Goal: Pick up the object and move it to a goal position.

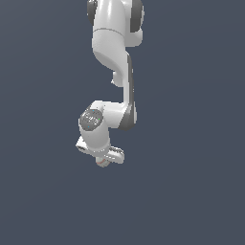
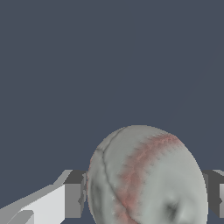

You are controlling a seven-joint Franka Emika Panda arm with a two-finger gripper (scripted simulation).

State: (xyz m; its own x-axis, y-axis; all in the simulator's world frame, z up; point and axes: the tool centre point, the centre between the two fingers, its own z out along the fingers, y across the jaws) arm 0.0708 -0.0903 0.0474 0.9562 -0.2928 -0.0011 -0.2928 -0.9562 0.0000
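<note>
white franka panda arm (image 1: 111, 43) reaching down from the top of the exterior view, elbow bent, wrist pointing downward over the plain dark grey-blue surface (image 1: 191, 191). grey-and-white two-finger gripper (image 1: 103, 160) at the lowest point of the arm, closed around the small off-white ball with a reddish seam (image 2: 146, 177). in the wrist view, ball seated between the two grey finger pads (image 2: 74, 200), touching both sides. no containers visible. no legible writing or labels.
</note>
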